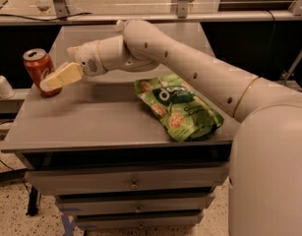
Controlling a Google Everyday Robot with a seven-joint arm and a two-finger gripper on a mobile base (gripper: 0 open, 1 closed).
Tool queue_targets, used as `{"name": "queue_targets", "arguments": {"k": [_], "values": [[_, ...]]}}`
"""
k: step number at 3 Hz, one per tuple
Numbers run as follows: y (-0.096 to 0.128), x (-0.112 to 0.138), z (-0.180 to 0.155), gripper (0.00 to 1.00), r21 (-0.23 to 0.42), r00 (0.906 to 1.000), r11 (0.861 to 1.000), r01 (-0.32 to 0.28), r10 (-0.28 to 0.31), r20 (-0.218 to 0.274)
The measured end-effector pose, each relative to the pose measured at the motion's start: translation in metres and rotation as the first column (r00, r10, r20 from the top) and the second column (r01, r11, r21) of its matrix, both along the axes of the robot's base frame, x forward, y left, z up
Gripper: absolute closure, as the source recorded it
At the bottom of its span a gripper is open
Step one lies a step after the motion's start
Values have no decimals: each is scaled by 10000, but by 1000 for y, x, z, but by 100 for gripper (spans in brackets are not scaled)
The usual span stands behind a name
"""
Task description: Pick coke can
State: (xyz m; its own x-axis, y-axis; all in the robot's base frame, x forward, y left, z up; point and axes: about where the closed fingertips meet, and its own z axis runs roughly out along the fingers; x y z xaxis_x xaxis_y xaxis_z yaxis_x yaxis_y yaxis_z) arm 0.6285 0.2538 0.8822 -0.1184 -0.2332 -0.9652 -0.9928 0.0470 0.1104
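Observation:
The coke can (36, 64), red with white script and a silver top, stands upright at the far left edge of the grey table (91, 124). My gripper (51, 80) reaches in from the right at the can's lower half. Its pale yellow near finger (65, 74) crosses in front of the can's lower right side, and the other finger shows above and behind it. The gripper looks open around the can, which still stands on the table.
A green snack bag (182, 107) lies on the table's right half, under my arm. A white bottle (0, 85) stands on a lower ledge just left of the table. Drawers (133, 183) sit below the tabletop. A dark shelf and railing run behind.

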Motion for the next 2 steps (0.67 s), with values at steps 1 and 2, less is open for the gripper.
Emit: {"name": "queue_targets", "arguments": {"k": [1,2], "values": [[18,-4,-5,0,-68,9998,9998,-199,199,-13],[31,-9,-9,16,-129,9993,9992,-368,369,18]]}}
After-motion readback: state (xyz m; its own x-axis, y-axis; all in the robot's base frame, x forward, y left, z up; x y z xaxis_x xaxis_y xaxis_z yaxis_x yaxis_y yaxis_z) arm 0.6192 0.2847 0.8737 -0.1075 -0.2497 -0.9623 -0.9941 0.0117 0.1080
